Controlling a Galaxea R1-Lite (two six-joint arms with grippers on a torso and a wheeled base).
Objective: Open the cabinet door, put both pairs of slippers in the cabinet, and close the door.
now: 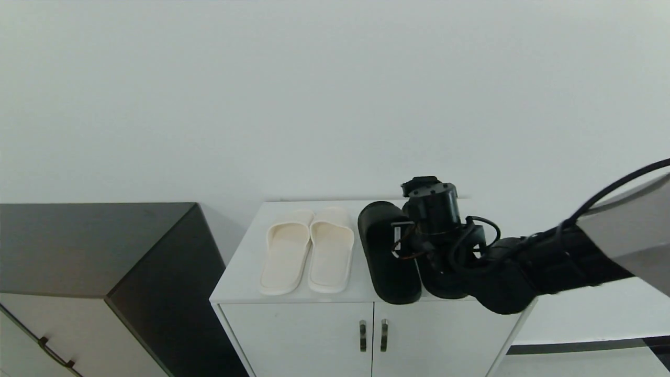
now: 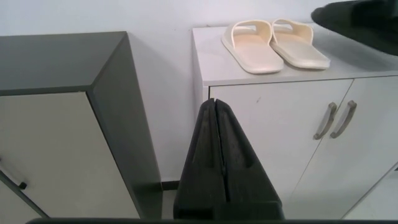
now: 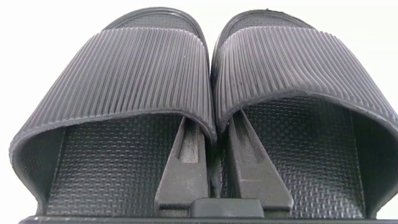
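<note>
The white cabinet (image 1: 293,335) stands with both doors closed, its two handles (image 1: 372,335) side by side at the middle. On its top lies a cream pair of slippers (image 1: 309,251) and, beside them, a black pair of slippers (image 1: 390,262) is held just above the top. My right gripper (image 1: 419,241) is holding up the black pair. In the right wrist view one finger (image 3: 183,168) sits inside each black slipper (image 3: 124,74) under the strap, pinching the two inner walls together. My left gripper (image 2: 216,106) is shut and empty, low in front of the cabinet's left side.
A dark-topped cabinet (image 1: 94,246) with pale fronts stands just left of the white one, a narrow gap between them. A white ledge (image 1: 591,314) runs along the right. A plain wall is behind.
</note>
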